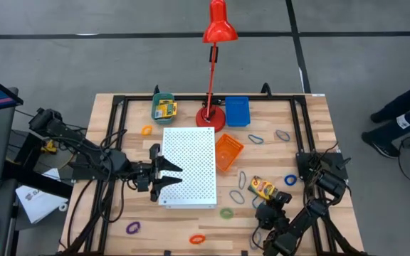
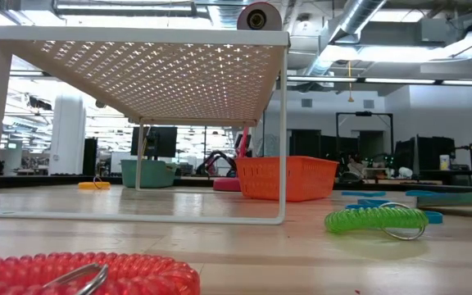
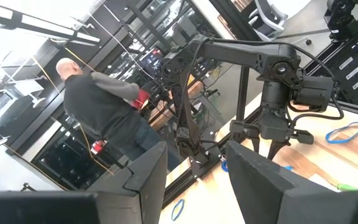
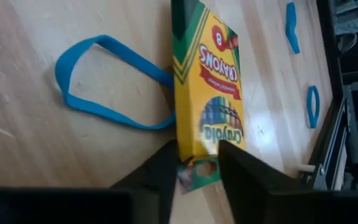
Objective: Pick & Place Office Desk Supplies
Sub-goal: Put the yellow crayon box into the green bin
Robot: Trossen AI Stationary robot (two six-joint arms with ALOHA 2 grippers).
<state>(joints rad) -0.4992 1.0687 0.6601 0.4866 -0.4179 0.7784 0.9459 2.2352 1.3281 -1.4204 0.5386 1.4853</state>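
From above, the right pincer (image 1: 276,208) sits near the table's (image 1: 105,171) right front corner, at the near end of a yellow crayon box (image 1: 263,188) lying flat on the wood. The left pincer (image 1: 168,176), fingers apart and empty, waits over the left edge of the white perforated board (image 1: 189,165). A second box rests in the green bin (image 1: 164,107) at the back edge; loops lie scattered over the front and right.

From table height, a green coiled loop (image 2: 375,219) and a red one (image 2: 80,274) lie on the wood; neither pincer shows.

The left wrist view shows its fingers (image 3: 148,174) spread on nothing.

In the right wrist view the two fingers (image 4: 160,174) stand either side of the box's (image 4: 209,87) end flap, closing but not clearly clamped; a blue loop (image 4: 104,84) lies partly under the box. The box looks light, stiff cardboard, somewhat slick; squeezing its narrow sides farther up than the flap should hold better.
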